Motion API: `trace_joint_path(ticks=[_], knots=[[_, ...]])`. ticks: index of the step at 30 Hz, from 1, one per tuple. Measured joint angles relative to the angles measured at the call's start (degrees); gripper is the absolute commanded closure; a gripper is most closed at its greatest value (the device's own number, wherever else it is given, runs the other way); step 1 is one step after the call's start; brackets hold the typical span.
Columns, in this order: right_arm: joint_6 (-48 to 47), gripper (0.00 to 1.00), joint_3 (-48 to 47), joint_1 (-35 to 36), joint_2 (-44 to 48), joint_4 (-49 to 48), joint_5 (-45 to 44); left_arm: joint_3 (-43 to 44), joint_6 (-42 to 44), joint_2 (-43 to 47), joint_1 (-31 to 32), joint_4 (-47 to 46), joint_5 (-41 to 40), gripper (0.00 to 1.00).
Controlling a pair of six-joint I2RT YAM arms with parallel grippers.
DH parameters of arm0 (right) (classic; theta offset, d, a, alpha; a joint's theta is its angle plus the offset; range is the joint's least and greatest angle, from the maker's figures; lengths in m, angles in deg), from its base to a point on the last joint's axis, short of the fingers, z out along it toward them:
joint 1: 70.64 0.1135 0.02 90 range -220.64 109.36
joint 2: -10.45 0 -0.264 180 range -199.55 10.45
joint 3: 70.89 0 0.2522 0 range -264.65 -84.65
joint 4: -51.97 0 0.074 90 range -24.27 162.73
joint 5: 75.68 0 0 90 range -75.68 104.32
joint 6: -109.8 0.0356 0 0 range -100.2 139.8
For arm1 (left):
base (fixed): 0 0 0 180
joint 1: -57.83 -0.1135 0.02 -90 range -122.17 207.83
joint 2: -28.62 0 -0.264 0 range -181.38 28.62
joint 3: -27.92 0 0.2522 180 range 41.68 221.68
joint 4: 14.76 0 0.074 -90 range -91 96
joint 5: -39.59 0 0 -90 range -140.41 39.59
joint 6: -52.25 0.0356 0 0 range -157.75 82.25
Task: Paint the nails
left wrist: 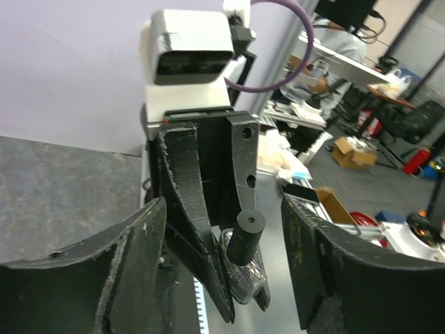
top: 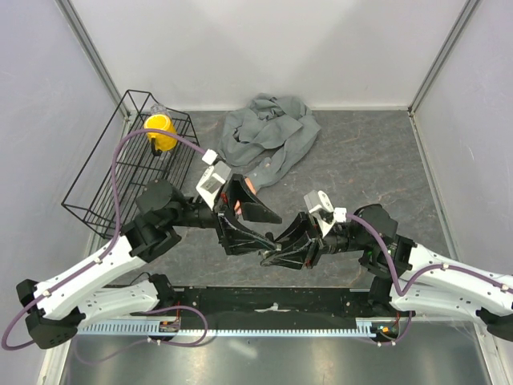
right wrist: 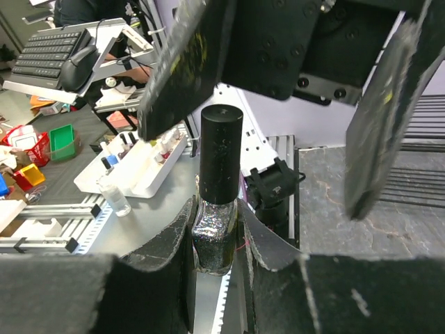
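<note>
A glittery dark nail polish bottle [right wrist: 214, 240] with a tall black cap [right wrist: 221, 154] stands upright in my right gripper [right wrist: 217, 224], which is shut on its glass body. My left gripper [left wrist: 226, 271] is open, its wide fingers [left wrist: 132, 268] on either side of the cap [left wrist: 245, 238] without touching it. From above, the two grippers meet at mid-table, left [top: 268, 235] and right [top: 276, 250]. Behind the left gripper, a bit of the peach mannequin hand [top: 251, 186] pokes out of its grey sleeve [top: 268, 132]. The nails are too small to make out.
A black wire basket [top: 120, 164] holding a yellow cup [top: 160, 131] stands at the back left. White walls enclose the grey table [top: 377, 160]. Beyond the table's near edge, a white tray of small bottles [right wrist: 132, 163] is in the right wrist view.
</note>
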Motion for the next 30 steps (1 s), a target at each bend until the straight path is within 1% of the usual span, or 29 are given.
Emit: trace_joint_path(ticks=[1,2,4,5,6,7,9,10,11,13,16,19,22,23,25,28,30], knots=[[0.1,1.0,0.0,-0.1,-0.1,-0.3,0.4,0.0,-0.2,-0.3,0.0,-0.2,0.8,0.33],[0.3,1.0,0.0,-0.3,-0.1,-0.6,0.7,0.0,-0.4,-0.5,0.0,-0.5,1.9,0.4],[0.5,1.0,0.0,-0.8,-0.2,-1.2,1.2,0.0,-0.7,-0.7,0.0,-0.7,3.4,0.49],[0.6,1.0,0.0,-1.0,-0.2,-1.3,1.4,0.0,-0.8,-0.7,0.0,-0.9,4.3,0.52],[0.6,1.0,0.0,-1.4,-0.3,-1.4,1.5,0.0,-0.9,-0.7,0.0,-0.9,4.5,0.55],[0.5,1.0,0.0,-1.6,-0.3,-1.4,1.5,0.1,-0.9,-0.7,0.0,-0.9,4.8,0.62],[0.5,1.0,0.0,-2.3,-0.4,-1.3,1.5,0.3,-0.8,-0.8,0.0,-0.4,5.1,0.72],[0.5,1.0,0.0,-2.5,-0.4,-1.2,1.7,0.7,-0.3,-1.0,-0.1,0.4,4.9,0.79],[0.5,1.0,0.0,-2.6,-0.4,-1.2,1.9,1.2,-0.1,-1.3,-0.2,1.2,4.6,0.82],[0.5,1.0,-0.2,-3.0,-0.4,-0.7,1.8,1.9,0.9,-1.7,-0.4,2.4,4.2,0.91],[-0.5,1.0,-1.3,-3.5,-0.4,1.4,0.4,3.6,3.7,-1.9,-0.4,5.4,2.7,0.98],[-2.2,1.0,-3.0,-3.7,-0.3,4.6,-3.5,6.5,6.4,-2.7,-0.5,10.1,-0.6,0.98],[-5.0,1.0,-6.1,-3.7,-1.3,10.3,-13.0,8.8,8.3,-3.2,-0.5,14.4,-9.2,0.98],[-5.8,1.0,-7.5,-3.4,-2.3,12.4,-16.4,9.6,8.7,-3.9,-0.3,16.0,-13.7,0.98],[-7.5,1.0,-11.6,-1.3,-6.0,16.6,-29.4,11.5,9.3,-5.1,0.3,19.4,-24.3,0.98],[-8.7,1.0,-16.0,2.7,-11.8,19.2,-47.9,15.6,10.1,-8.8,2.4,24.8,-42.6,0.98],[-9.2,1.0,-17.0,3.9,-14.3,19.7,-56.2,16.6,10.1,-10.6,3.6,26.3,-48.4,0.98]])
